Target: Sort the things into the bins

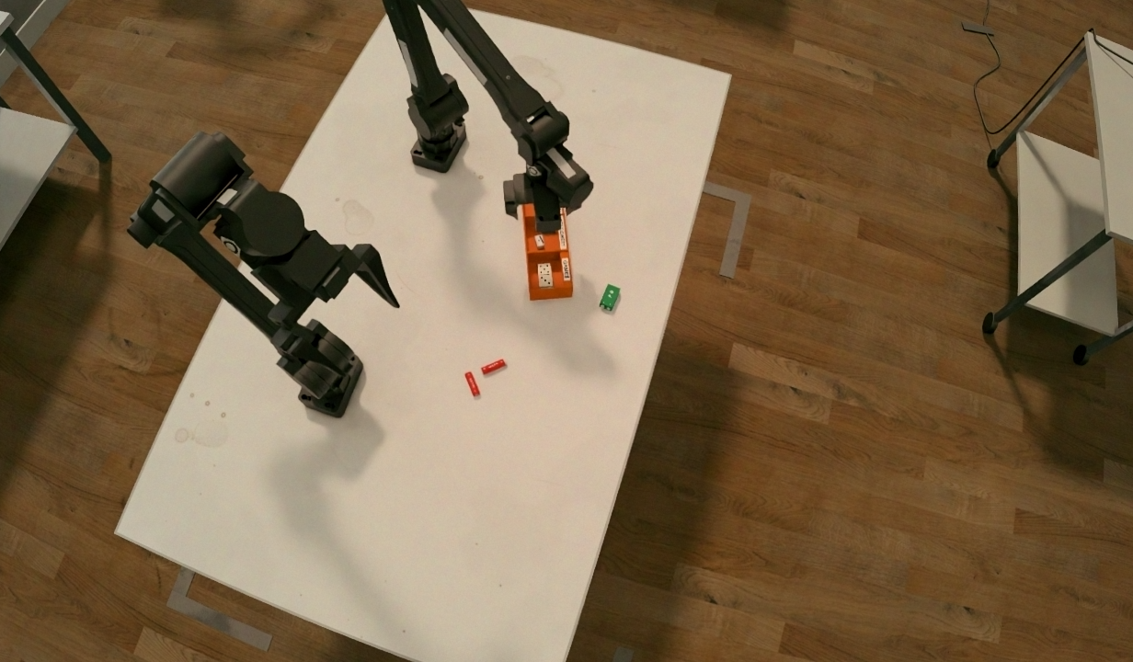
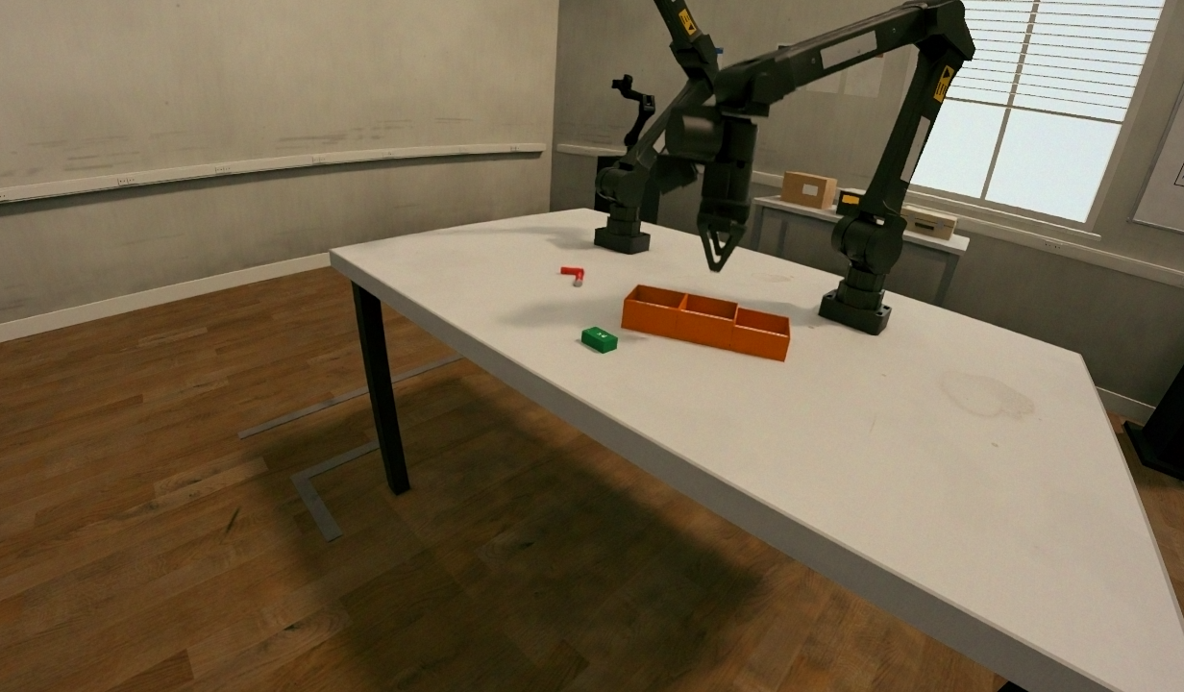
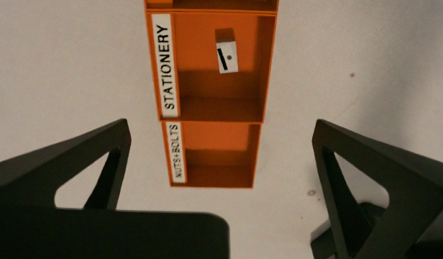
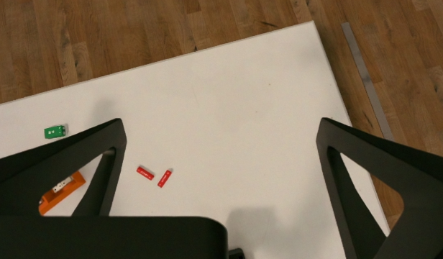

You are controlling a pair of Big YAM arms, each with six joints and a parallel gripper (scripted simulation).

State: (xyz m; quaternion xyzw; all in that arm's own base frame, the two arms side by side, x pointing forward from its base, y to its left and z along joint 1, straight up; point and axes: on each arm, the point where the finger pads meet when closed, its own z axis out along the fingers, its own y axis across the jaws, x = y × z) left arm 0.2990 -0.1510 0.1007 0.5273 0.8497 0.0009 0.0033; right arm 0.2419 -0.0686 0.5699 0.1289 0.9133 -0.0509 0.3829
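Note:
A row of three orange bins stands on the white table. In the left wrist view the STATIONERY bin holds a small white block, and the NUTS+BOLTS bin is empty. The end bin holds a white dotted tile. My left gripper is open and empty, well above the bins. My right gripper is open and empty, held high and far from the bins.
Two red batteries lie close together on the table. A green block lies beside the bins near the table edge.

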